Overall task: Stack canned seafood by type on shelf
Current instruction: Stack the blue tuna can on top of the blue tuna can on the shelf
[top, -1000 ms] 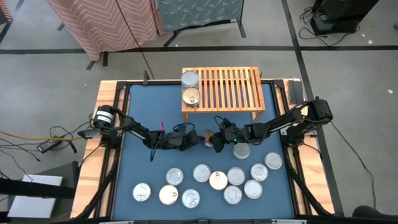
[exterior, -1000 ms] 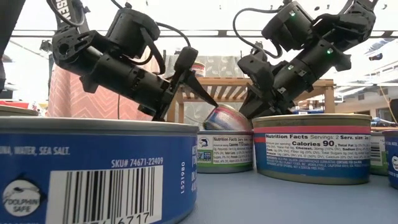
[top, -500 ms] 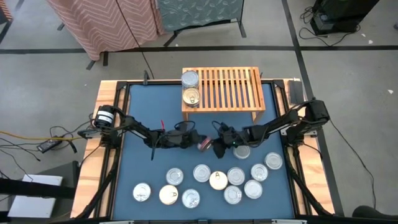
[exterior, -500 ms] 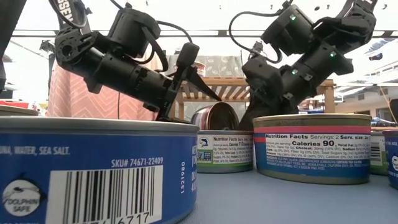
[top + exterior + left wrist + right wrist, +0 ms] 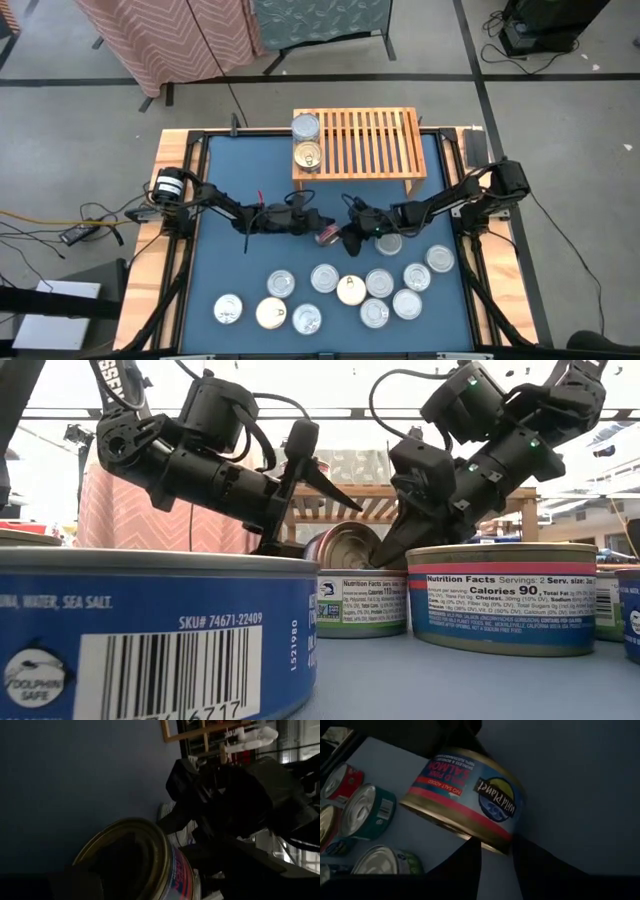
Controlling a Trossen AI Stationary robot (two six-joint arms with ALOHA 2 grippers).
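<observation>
Can (image 5: 327, 235) sat tipped on edge mid-worktop between your two arms, flat axis roughly level, right gripper (image 5: 347, 237) pinching its rim in narrow jaws, left gripper (image 5: 312, 221) spread wide just beside it, shelf (image 5: 380, 140) lay beyond both.

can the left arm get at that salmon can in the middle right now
Probably yes. The left tool is open right beside the tilted salmon can. But the right tool grips the can's far side, so the two could crowd.
</observation>
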